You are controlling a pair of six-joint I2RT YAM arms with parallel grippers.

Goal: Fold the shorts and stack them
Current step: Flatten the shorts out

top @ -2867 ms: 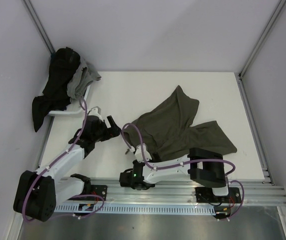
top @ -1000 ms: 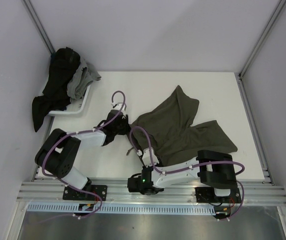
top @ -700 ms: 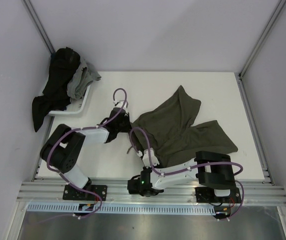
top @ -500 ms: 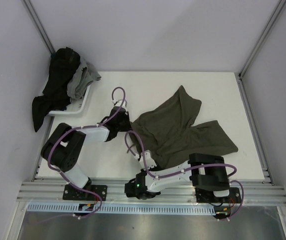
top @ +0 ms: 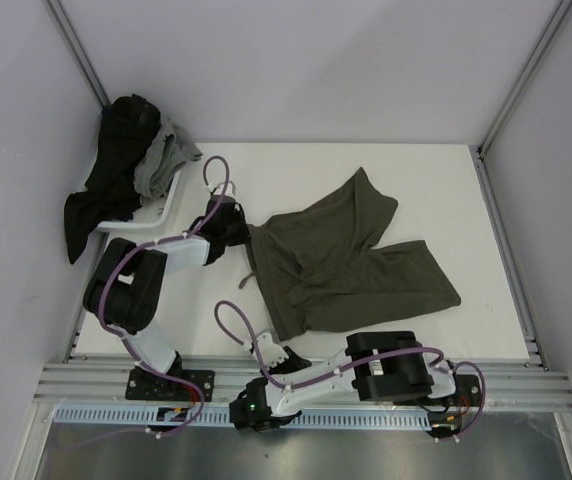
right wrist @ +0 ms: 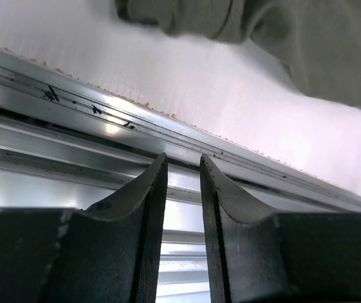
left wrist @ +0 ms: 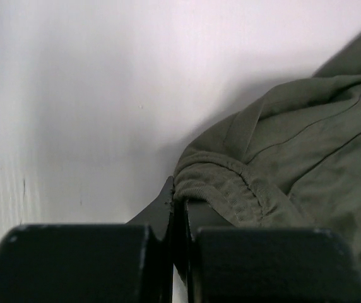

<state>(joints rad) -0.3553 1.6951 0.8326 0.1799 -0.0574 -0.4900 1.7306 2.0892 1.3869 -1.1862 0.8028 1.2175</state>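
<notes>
While the left fingers [left wrist: 160, 213] are pinching fully closed on a corner of the waistband [left wrist: 224, 183], I am judging this job as barely begun. The shorts [top: 346, 265] are lying open on the middle of the bench [top: 446, 190], both legs splaying toward the right, with wrinkles across the fabric and no fold made in them. The pinched corner is sitting at the far left of the garment, and the rest is resting on the bench. The right fingers [right wrist: 150, 205] are standing a narrow way apart with nothing between them. They are hanging over the metal rail [right wrist: 73, 145] at the near edge, near the garment's near left corner but apart from it. I am reading this as the spreading and squaring step, with the folds and the stacking all left to do. At the far left a white tray [top: 169, 200] is holding a heap of dark and grey clothes [top: 126, 150], unfolded as far as I can tell, so I am not counting any finished stack yet.
</notes>
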